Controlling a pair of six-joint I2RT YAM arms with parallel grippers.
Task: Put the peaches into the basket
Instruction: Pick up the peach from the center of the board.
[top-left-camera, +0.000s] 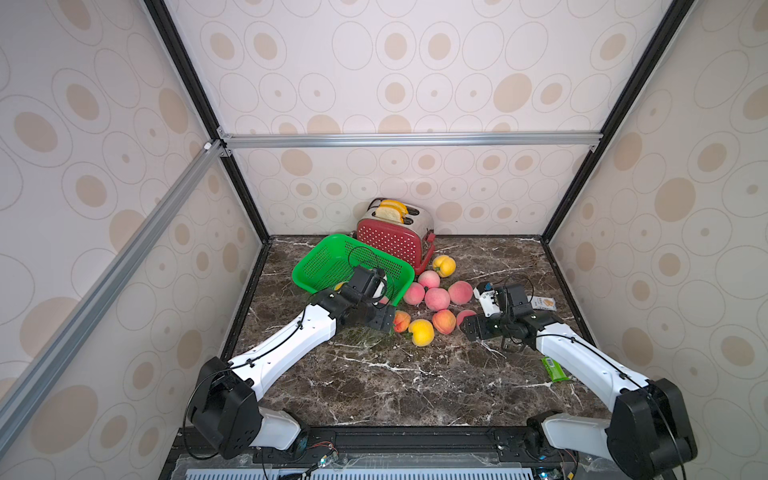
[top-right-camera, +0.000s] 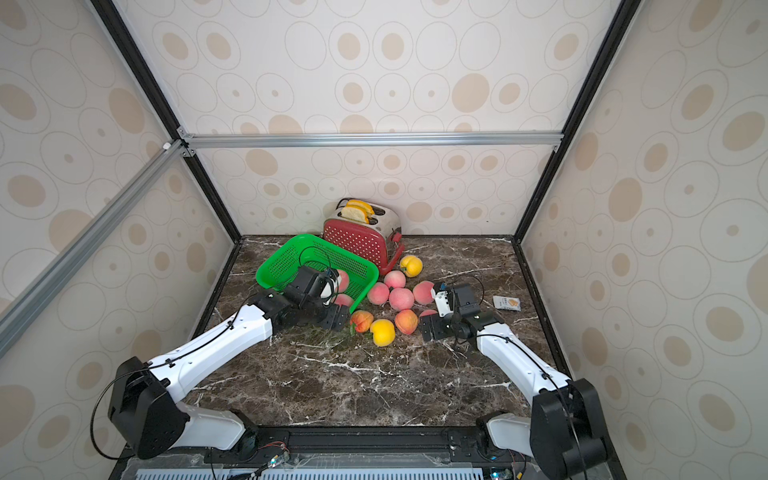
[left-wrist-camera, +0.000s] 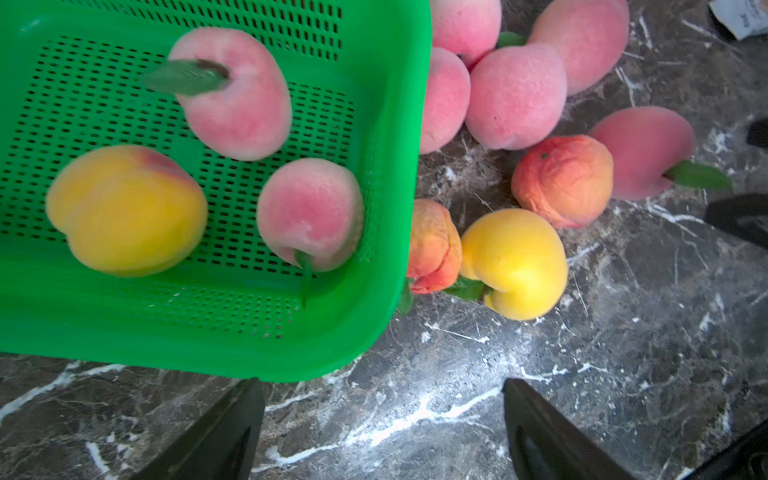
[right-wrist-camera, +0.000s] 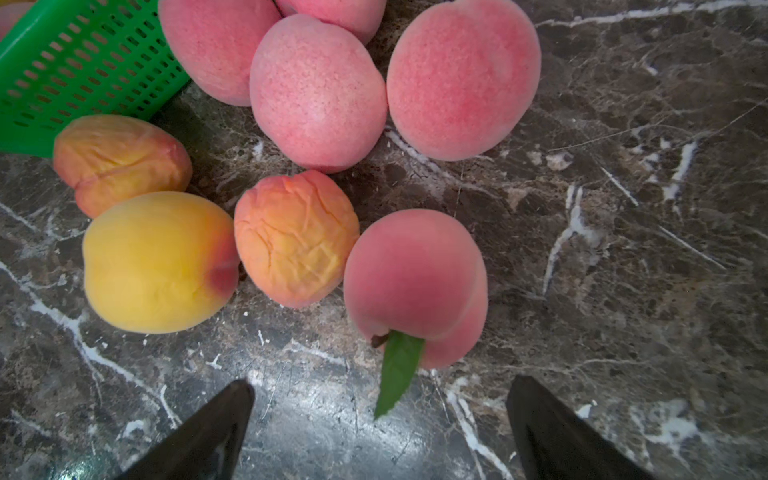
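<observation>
Right gripper (right-wrist-camera: 380, 386) spread, empty — leafed peach (right-wrist-camera: 415, 286) just ahead, stem toward it; basket (top-left-camera: 328, 237) at ten o'clock. Left gripper (left-wrist-camera: 382, 386), spread too, is farther.

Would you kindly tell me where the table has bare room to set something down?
Bare marble runs from the nearer yellow peach to the near edge. Another patch lies between the toaster and white packet. Crowded: peaches cluster beside the basket.
</observation>
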